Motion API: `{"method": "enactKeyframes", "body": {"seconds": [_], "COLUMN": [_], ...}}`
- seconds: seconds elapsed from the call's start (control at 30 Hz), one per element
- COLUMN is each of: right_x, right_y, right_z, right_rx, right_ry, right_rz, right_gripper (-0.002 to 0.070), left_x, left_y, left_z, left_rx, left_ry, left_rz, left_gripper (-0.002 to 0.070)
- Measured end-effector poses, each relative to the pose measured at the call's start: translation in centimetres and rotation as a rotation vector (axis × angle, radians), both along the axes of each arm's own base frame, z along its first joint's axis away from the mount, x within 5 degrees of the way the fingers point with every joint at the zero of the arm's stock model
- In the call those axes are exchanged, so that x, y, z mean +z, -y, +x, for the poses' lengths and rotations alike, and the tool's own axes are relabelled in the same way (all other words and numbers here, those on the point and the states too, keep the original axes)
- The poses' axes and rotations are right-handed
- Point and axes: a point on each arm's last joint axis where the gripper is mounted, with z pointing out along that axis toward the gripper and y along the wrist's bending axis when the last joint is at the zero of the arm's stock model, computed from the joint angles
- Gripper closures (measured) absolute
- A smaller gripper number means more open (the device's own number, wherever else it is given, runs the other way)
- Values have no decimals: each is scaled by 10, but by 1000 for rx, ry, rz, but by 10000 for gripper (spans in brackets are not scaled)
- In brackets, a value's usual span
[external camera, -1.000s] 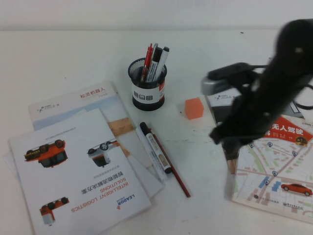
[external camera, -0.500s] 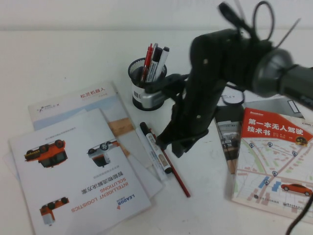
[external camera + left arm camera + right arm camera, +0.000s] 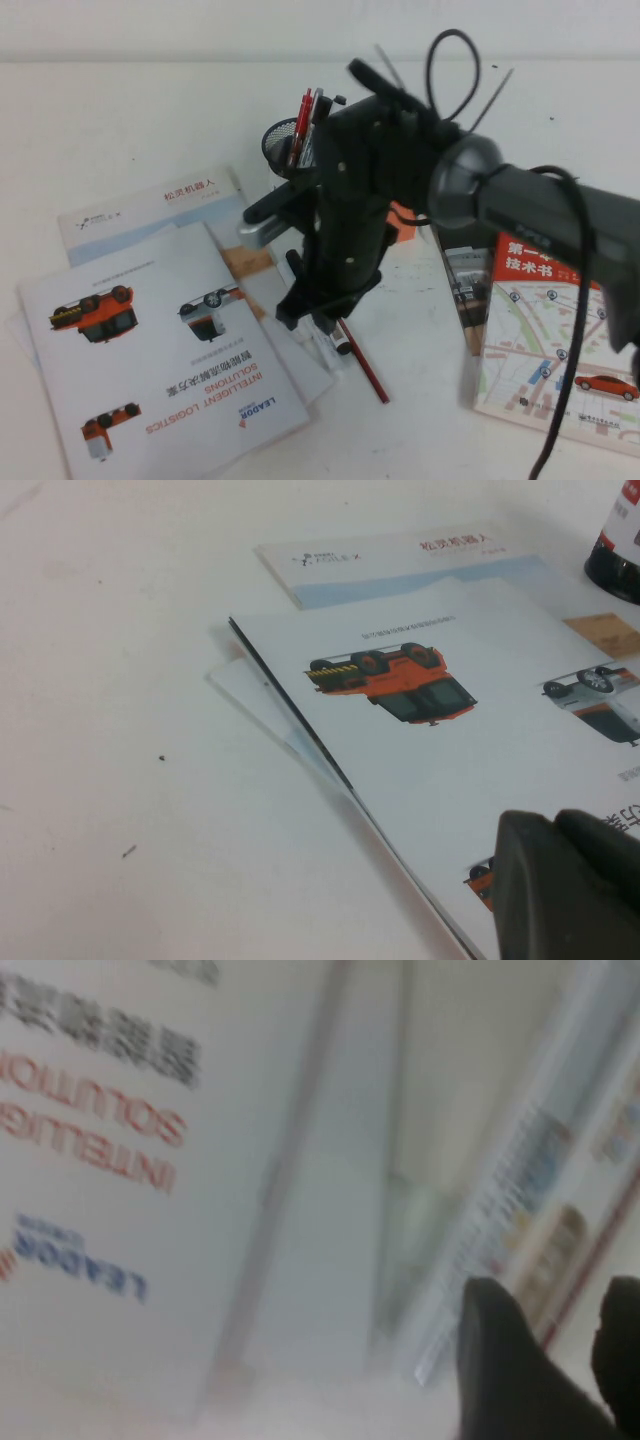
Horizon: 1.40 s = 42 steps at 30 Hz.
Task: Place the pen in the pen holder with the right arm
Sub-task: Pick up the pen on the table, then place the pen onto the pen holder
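Reach step: right gripper (image 3: 318,318) poised at frame centre above pen (image 3: 330,345), fingers parted, empty. Descent and closing required next. Left gripper (image 3: 570,885) parked; finger state untellable.

A stack of brochures (image 3: 150,340) printed with orange vehicles lies on the white tabletop (image 3: 120,130). A booklet with a red header and street map (image 3: 560,340) lies well apart. A thin dark-red pen (image 3: 368,372) rests between them.

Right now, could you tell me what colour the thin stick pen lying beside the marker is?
Dark red; the thin stick pen shows best in the high view.
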Motion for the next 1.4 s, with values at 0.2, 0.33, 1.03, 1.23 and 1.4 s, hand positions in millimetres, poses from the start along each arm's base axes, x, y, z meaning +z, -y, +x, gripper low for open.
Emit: {"method": "enactKeyframes", "body": {"seconds": [0.2, 0.33, 1.03, 1.23, 1.4], "right_x": [-3, -15, -30, 12, 61], "right_y": [-21, -29, -20, -14, -7], "right_z": [7, 15, 31, 33, 26], "right_rx": [19, 17, -68, -112, -134], "right_ry": [38, 40, 11, 73, 230], "right_rz": [19, 16, 11, 171, 345], "right_gripper": [452, 448, 559, 559, 559], "left_x": [0, 0, 0, 0, 0], "left_y": [0, 0, 0, 0, 0], "left_z": [0, 0, 0, 0, 0], "left_rx": [0, 0, 0, 0, 0], "left_ry": [0, 0, 0, 0, 0], "left_rz": [0, 0, 0, 0, 0], "left_gripper": [678, 677, 678, 677, 678]}}
